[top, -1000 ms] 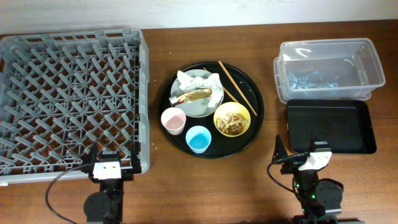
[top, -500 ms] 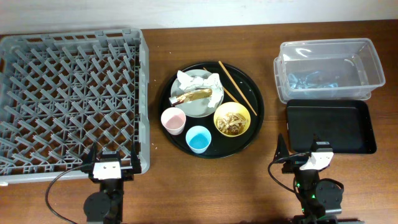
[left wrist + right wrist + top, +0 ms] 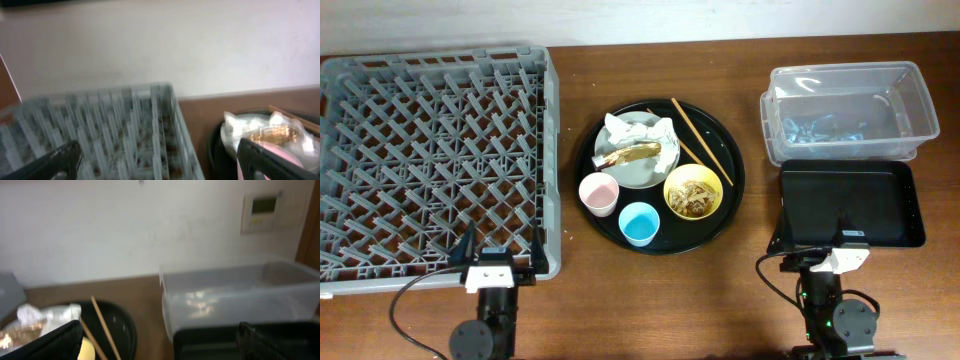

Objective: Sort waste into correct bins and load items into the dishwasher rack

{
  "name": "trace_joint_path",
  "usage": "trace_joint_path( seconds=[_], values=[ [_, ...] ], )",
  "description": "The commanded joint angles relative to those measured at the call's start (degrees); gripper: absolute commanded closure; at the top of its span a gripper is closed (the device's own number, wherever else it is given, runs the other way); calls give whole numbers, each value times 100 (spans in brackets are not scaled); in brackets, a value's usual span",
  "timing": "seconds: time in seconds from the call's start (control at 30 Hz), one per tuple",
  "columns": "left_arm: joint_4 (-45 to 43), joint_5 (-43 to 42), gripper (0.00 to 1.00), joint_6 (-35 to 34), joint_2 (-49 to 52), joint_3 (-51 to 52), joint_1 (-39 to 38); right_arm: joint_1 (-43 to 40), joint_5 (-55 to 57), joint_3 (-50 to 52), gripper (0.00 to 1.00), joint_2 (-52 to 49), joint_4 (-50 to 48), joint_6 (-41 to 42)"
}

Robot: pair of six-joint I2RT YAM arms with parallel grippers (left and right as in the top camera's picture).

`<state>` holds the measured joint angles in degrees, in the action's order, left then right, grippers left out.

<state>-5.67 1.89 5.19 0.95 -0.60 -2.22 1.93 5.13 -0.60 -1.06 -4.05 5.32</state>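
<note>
The grey dishwasher rack fills the left. On the round black tray sit a grey-green plate with white napkins and a gold wrapper, a yellow bowl of food scraps, a pink cup, a blue cup and two chopsticks. The clear tub and shallow black tray are the bins at the right. My left gripper is open at the rack's near right corner. My right gripper is open at the black bin's near edge.
The clear tub holds several bluish scraps. A white wall runs behind the table, with a wall panel in the right wrist view. Bare brown table lies between my two arms.
The right gripper has shifted slightly right, toward the black bin's near edge. The left gripper has barely moved. Both stay open; nothing on the table moved.
</note>
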Motion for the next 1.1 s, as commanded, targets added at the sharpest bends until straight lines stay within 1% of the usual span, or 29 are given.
trace_joint_path(
  seconds=[0.0, 0.13, 0.23, 0.37, 0.5, 0.53, 0.6, 0.73, 0.83, 0.97, 1.07],
  values=[
    [-369, -70, 1, 92, -28, -103, 31, 26, 92, -129, 1, 2, -44, -87],
    [-304, -70, 1, 96, 35, -566, 31, 26, 68, -490, 2, -7, -46, -243],
    [-59, -70, 1, 101, 365, -1010, 31, 26, -66, -813, 2, -35, 35, -463],
    [284, -87, 1, 466, 1211, -1768, 26, 26, -79, -1366, 2, -284, 417, -516],
    [719, -87, 1, 629, 2441, -2826, 26, 26, -85, -2092, 2, -957, 966, -516],
    [942, -90, 1, 629, 2903, -3259, 26, 26, -107, -2356, 2, -1226, 1154, -514],
    [1241, -116, 1, 629, 3427, -3770, 26, 26, -247, -2769, 2, -1633, 1364, -514],
    [2396, -251, 1, 623, 4970, -5486, 15, 31, -319, -3873, 2, -2651, 1998, -514],
    [3281, -280, 1, 608, 5963, -6745, -101, 31, -319, -4723, 2, -3447, 2721, -514],
    [4301, -282, 1, 608, 7042, -8185, -315, 31, -321, -5665, 2, -4369, 3718, -511],
    [5198, -282, 1, 608, 7949, -9396, -522, 31, -321, -6461, 2, -5160, 4614, -514]
  ],
)
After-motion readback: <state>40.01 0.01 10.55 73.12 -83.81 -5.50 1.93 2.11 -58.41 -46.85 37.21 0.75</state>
